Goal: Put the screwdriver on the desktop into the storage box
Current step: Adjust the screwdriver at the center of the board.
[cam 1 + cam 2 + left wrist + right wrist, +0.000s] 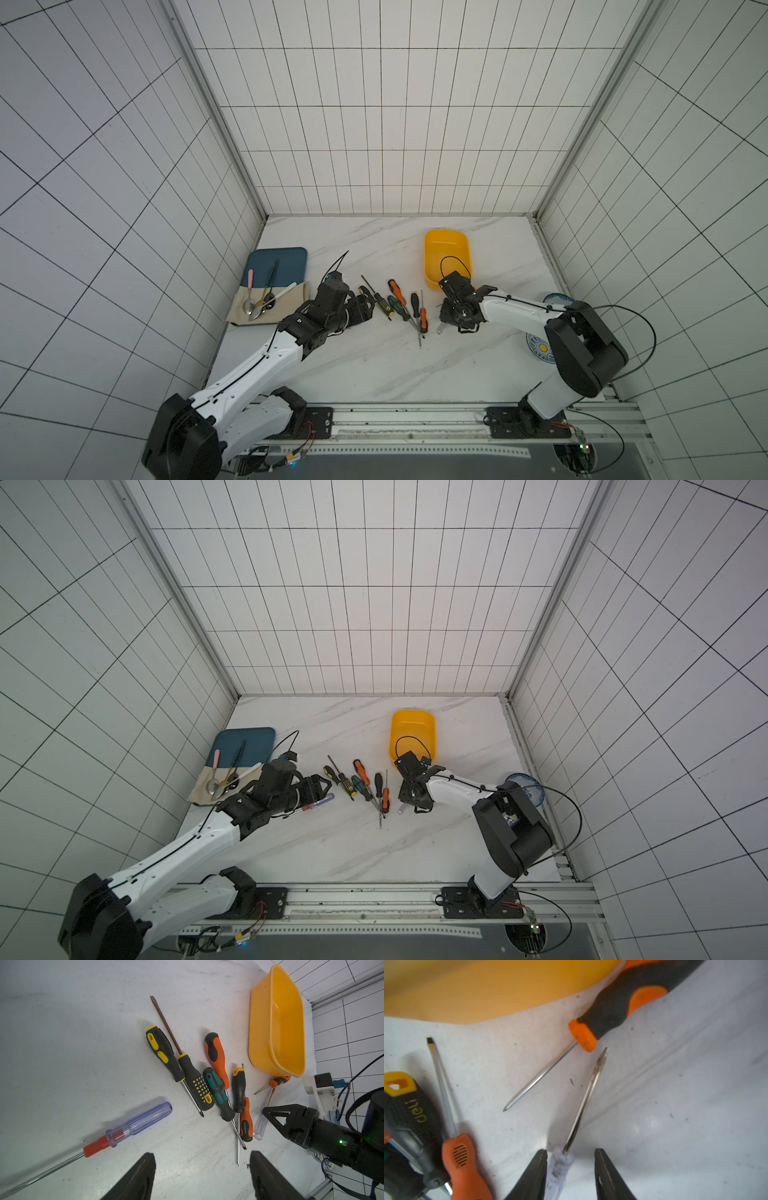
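Our left gripper [202,1153] hangs wide open, holding nothing, over the desktop [374,365]. Our right gripper [570,1150] straddles the clear-handled screwdriver [560,1167], which lies flat on the desktop. The jaws are part open, with a gap on one side, and the handle is cut off. Beyond, the wrist partly hides the yellow-orange storage box [446,249].

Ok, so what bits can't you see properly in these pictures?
- Plate: both top views, mostly hidden under the right arm.
- Clear-handled screwdriver: right wrist view, handle cut off by the picture's edge; whether the fingers touch it is unclear.
- Purple-handled screwdriver: left wrist view, tip runs off the edge.
- Storage box: right wrist view, blurred, too close.
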Robot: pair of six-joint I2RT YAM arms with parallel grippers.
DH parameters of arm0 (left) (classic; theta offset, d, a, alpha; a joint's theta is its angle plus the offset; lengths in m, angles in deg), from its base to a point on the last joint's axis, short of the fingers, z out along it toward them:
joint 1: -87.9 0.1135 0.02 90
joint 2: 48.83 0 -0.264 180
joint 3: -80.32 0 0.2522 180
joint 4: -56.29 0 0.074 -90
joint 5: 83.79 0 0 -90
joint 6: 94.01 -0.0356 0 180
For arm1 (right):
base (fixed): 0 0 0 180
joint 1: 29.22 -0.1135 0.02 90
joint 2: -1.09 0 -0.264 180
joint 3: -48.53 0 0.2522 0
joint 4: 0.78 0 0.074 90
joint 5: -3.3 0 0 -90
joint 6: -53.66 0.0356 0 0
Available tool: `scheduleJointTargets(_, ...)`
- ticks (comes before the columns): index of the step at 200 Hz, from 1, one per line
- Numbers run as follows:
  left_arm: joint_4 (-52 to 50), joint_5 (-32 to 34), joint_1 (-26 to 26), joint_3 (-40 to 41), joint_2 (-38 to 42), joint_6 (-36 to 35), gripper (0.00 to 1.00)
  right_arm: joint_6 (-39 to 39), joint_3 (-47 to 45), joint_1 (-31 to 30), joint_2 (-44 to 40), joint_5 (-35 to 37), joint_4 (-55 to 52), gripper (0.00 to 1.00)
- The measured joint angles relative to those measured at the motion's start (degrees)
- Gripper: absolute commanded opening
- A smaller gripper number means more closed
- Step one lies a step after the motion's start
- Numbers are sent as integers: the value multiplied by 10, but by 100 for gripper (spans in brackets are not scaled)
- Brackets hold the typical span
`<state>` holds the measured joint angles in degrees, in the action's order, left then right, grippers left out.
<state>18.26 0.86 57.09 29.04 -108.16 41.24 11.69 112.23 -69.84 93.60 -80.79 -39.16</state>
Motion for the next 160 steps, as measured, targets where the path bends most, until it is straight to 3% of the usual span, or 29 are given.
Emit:
scheduleJointTargets(62,0,0,-2,3,0,3,76,-24,1,-53,-3,16,-41,46)
scheduleJointTargets(120,0,0,-2,8,0,4,76,-27,-1,-70,-36,30,-66,33)
scheduleJointTargets(160,0,0,-2,9,0,6,76,-28,-15,-70,-49,39,-71,42)
